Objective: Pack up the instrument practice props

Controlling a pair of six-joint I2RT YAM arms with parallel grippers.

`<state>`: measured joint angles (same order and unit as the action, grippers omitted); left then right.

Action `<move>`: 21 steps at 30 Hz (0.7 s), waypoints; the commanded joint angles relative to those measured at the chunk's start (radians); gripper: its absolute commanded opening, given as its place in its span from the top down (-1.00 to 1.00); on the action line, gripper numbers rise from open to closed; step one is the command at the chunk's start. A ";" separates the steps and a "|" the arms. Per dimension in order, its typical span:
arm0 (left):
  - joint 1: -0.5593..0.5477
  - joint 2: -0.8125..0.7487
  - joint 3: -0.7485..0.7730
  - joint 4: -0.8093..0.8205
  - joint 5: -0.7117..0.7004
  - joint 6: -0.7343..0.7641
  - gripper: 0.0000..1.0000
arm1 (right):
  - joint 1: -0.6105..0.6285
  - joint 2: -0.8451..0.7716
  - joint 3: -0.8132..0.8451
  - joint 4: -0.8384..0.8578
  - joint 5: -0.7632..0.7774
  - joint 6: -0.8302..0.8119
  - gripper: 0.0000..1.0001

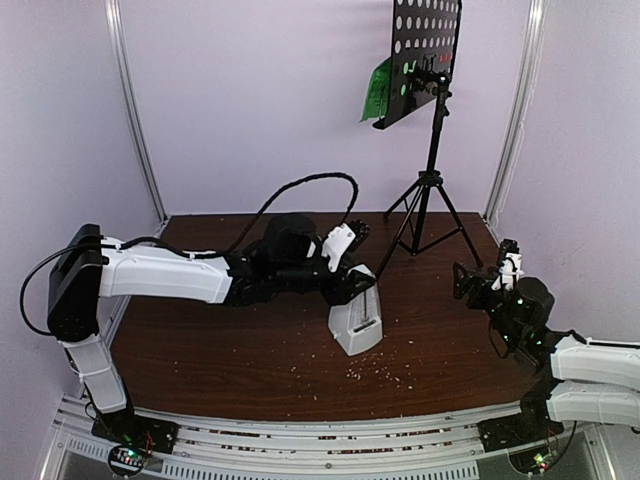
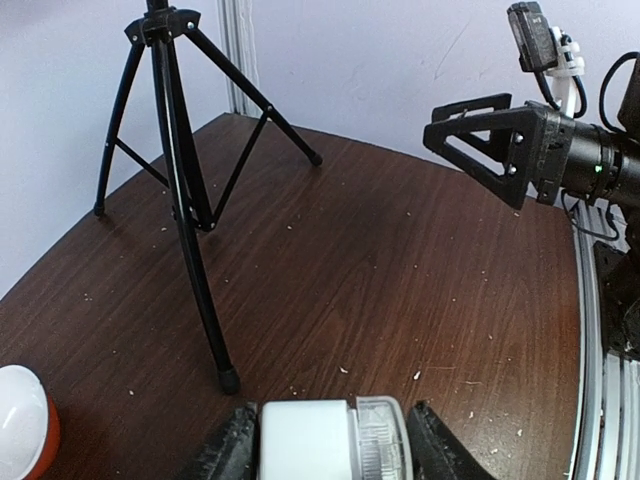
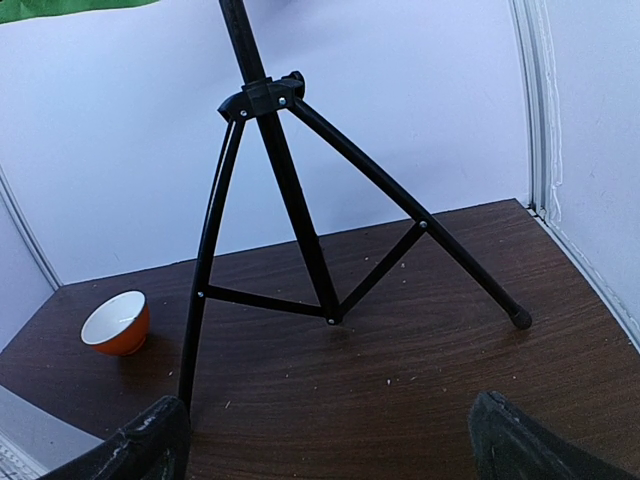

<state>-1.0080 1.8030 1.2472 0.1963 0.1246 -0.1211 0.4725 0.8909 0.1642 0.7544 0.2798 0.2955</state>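
While left gripper [image 2: 332,412] straddles the metronome [image 1: 357,325] on the bench [image 1: 220,350] near-left of the stand [image 1: 432,140], jaws partway in, can't tell if clamped, right gripper [image 3: 330,440] gapes wide and empty facing the stand's legs, so nothing's packed yet; green page [image 1: 378,92] sits on the stand.

Stretches the left arm [image 1: 170,272] rightward toward the centre, left gripper [image 1: 352,268] tipped down, jaws partly parted. Holds the right arm [image 1: 590,360] low and folded, right gripper [image 1: 470,282] pointing away, jaws spread wide.
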 commanded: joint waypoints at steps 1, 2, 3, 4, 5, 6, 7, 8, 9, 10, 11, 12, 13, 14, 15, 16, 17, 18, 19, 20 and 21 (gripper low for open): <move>-0.009 -0.003 -0.007 0.016 -0.041 0.011 0.02 | -0.004 -0.002 -0.009 0.021 0.018 0.005 -1.00; -0.009 -0.004 -0.008 0.018 -0.042 0.011 0.05 | -0.004 -0.001 -0.009 0.021 0.018 0.005 -1.00; -0.010 -0.005 -0.009 0.020 -0.042 0.010 0.08 | -0.004 -0.001 -0.009 0.021 0.018 0.005 -1.00; -0.010 -0.005 -0.009 0.020 -0.044 0.010 0.12 | -0.004 0.000 -0.009 0.021 0.018 0.005 -1.00; -0.011 -0.005 -0.009 0.020 -0.042 0.010 0.16 | -0.004 -0.002 -0.009 0.020 0.019 0.005 -1.00; -0.010 -0.006 -0.011 0.020 -0.042 0.011 0.18 | -0.005 -0.002 -0.009 0.020 0.021 0.005 -1.00; -0.010 -0.007 -0.012 0.020 -0.042 0.011 0.20 | -0.003 -0.003 -0.009 0.020 0.022 0.005 -1.00; -0.011 -0.007 -0.012 0.020 -0.042 0.011 0.20 | -0.004 -0.004 -0.010 0.020 0.022 0.004 -1.00; -0.011 -0.009 -0.014 0.019 -0.042 0.013 0.21 | -0.005 -0.004 -0.011 0.019 0.022 0.004 -1.00; -0.012 -0.010 -0.015 0.019 -0.044 0.012 0.21 | -0.004 -0.006 -0.010 0.019 0.022 0.004 -1.00; -0.012 -0.013 -0.017 0.019 -0.049 0.010 0.21 | -0.004 -0.005 -0.010 0.019 0.022 0.003 -1.00; -0.012 -0.017 -0.019 0.018 -0.064 0.004 0.21 | -0.004 -0.007 -0.010 0.021 0.022 0.002 -1.00; -0.015 -0.022 -0.021 0.012 -0.089 -0.005 0.22 | -0.004 -0.007 -0.011 0.021 0.022 0.002 -1.00; -0.019 -0.027 -0.019 0.002 -0.126 -0.015 0.22 | -0.005 -0.007 -0.012 0.022 0.022 0.002 -1.00; -0.029 -0.031 -0.015 -0.014 -0.179 -0.033 0.21 | -0.004 -0.007 -0.012 0.023 0.021 0.001 -1.00; -0.038 -0.035 -0.009 -0.036 -0.247 -0.054 0.21 | -0.004 -0.007 -0.012 0.024 0.022 0.001 -1.00; -0.043 -0.038 -0.003 -0.053 -0.287 -0.073 0.21 | -0.004 -0.007 -0.014 0.026 0.022 0.002 -1.00; -0.045 -0.041 0.001 -0.067 -0.314 -0.096 0.21 | -0.004 -0.006 -0.016 0.029 0.022 0.002 -1.00; -0.048 -0.044 0.001 -0.081 -0.347 -0.131 0.22 | -0.004 -0.006 -0.016 0.031 0.023 0.002 -1.00; -0.050 -0.050 -0.003 -0.085 -0.360 -0.162 0.25 | -0.005 -0.004 -0.017 0.031 0.024 0.002 -1.00; -0.053 -0.055 -0.008 -0.084 -0.366 -0.179 0.26 | -0.004 -0.004 -0.017 0.032 0.024 0.002 -1.00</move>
<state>-1.0550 1.7878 1.2438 0.1680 -0.0975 -0.1940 0.4725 0.8909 0.1619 0.7586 0.2844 0.2955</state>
